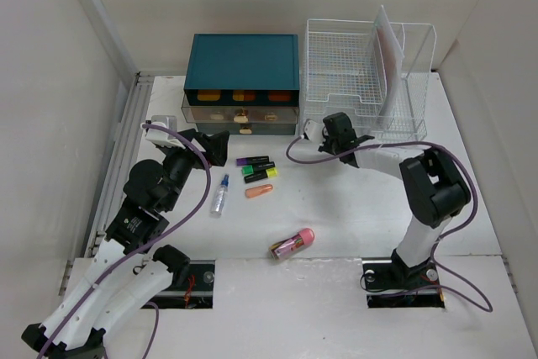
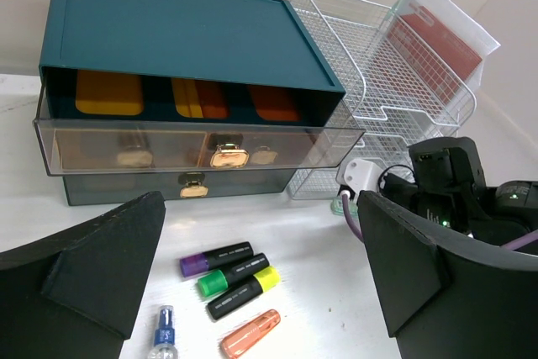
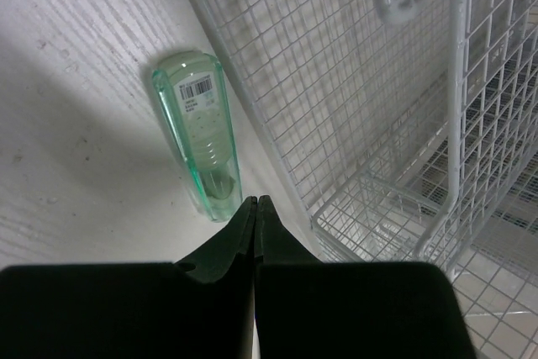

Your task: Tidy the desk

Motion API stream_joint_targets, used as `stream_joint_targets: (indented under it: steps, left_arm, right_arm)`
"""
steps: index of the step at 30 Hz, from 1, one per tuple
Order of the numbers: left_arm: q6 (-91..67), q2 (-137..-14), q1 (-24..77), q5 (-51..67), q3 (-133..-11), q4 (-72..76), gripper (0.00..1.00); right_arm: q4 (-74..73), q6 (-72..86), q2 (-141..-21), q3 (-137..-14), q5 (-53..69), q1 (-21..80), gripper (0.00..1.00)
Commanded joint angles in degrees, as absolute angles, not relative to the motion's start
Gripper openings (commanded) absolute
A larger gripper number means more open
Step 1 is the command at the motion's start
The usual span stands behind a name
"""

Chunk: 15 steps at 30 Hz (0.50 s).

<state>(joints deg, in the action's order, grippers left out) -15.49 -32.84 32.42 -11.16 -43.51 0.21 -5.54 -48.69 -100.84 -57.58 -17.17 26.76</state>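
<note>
The white desk holds three highlighters, purple, green and yellow, an orange cap, a small spray bottle and a pink case. My left gripper is open and empty, hovering just left of the highlighters, facing the teal drawer box. My right gripper is shut and empty. Its tips sit right by a clear green tube lying against the white wire rack.
The box's clear upper drawer is pulled out a little, with small items inside. The wire rack stands back right, with a clear folder in it. Walls close in on the left, the right and behind.
</note>
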Motion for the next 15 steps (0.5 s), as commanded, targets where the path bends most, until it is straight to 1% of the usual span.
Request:
stream_joint_targets:
  steps: [1, 15]
  left_arm:
    - [-14.85, -32.17, 32.52, -11.51, -43.33, 2.72, 0.99]
    - [-14.85, -32.17, 32.52, -11.51, -43.33, 2.72, 0.99]
  right_arm:
    - [-3.78, -49.04, -101.95, -60.21, -19.07, 27.33, 0.0]
    - [-7.82, -49.57, -105.38, -65.03, -19.07, 27.33, 0.0]
